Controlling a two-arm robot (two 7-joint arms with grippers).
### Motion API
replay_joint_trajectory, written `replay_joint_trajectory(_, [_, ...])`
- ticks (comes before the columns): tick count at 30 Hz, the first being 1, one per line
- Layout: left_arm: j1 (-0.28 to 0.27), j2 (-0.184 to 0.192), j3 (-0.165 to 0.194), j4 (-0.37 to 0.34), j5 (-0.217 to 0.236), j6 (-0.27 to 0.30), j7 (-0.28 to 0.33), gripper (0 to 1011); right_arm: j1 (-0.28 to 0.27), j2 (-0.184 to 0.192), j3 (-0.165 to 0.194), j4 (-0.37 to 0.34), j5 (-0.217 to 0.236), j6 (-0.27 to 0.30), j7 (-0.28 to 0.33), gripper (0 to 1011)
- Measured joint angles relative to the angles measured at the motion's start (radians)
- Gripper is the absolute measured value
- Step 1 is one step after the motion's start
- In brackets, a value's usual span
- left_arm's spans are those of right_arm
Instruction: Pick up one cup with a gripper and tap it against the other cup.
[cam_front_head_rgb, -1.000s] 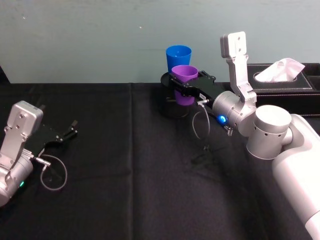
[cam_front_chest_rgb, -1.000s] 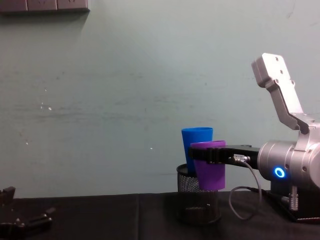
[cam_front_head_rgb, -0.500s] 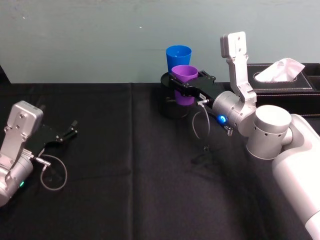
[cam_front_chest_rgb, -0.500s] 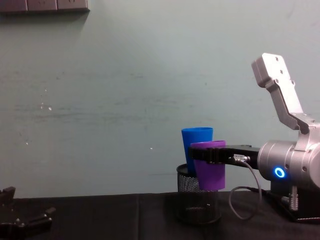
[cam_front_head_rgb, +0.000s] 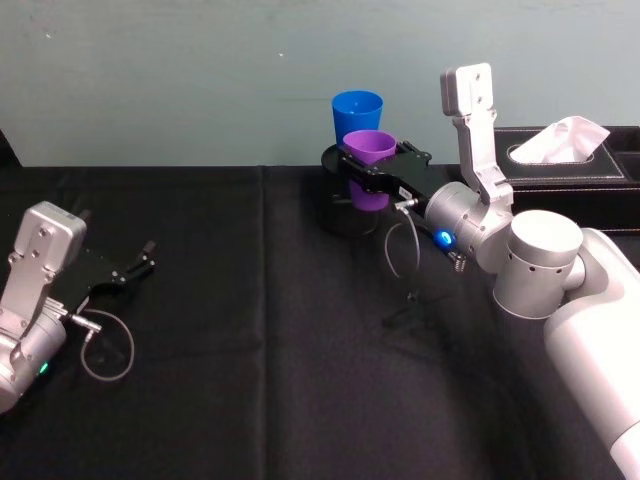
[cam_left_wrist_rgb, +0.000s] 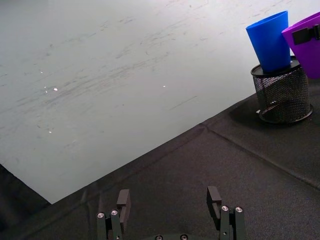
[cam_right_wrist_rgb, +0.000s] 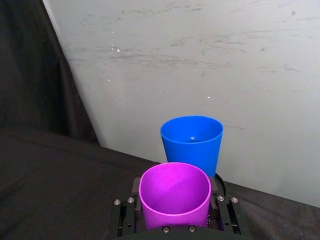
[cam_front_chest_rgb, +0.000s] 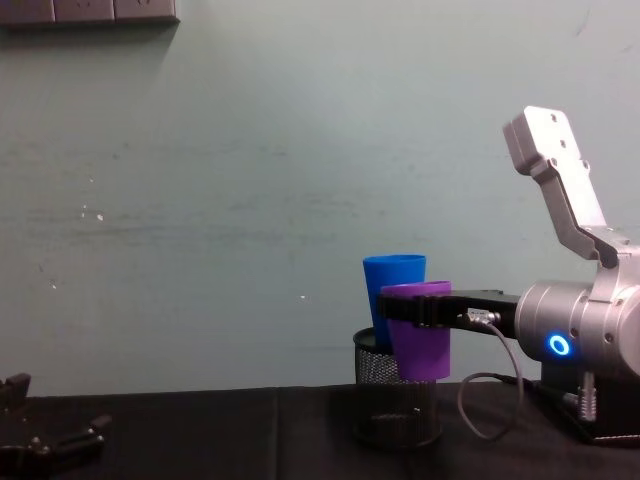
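The right pincer (cam_front_head_rgb: 368, 168) reaches forward over the far side of the black surface (cam_front_head_rgb: 250, 350), clenched around the purple cup (cam_front_head_rgb: 371, 147). One flat finger presses on each side of the cup, just below its rim. The cup is upright with its mouth up, and it hangs clear of the surface. The blue cup (cam_front_head_rgb: 357, 112) is directly behind it, also upright, with its base at the top of a black mesh holder (cam_front_head_rgb: 345, 215) that stands near the wall. In the chest view the purple cup (cam_front_chest_rgb: 420, 335) overlaps the lower part of the blue cup (cam_front_chest_rgb: 393, 290) and sits a little lower. Whether the two cups actually touch cannot be told. A black tissue box (cam_front_head_rgb: 570, 155) lies to the right of them, behind the arm. The left pincer (cam_front_head_rgb: 140, 262) is low at the left edge of the surface, well apart from the cups, with its fingers (cam_left_wrist_rgb: 214, 197) spread and nothing between them.
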Motion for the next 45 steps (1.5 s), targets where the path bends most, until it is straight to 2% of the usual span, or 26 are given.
replay_joint_trajectory(45, [0.0, 0.0, 0.0, 0.0, 0.0, 0.0, 0.0, 1000, 0.0, 0.0, 0.0, 0.0, 0.0, 0.0, 0.0, 731])
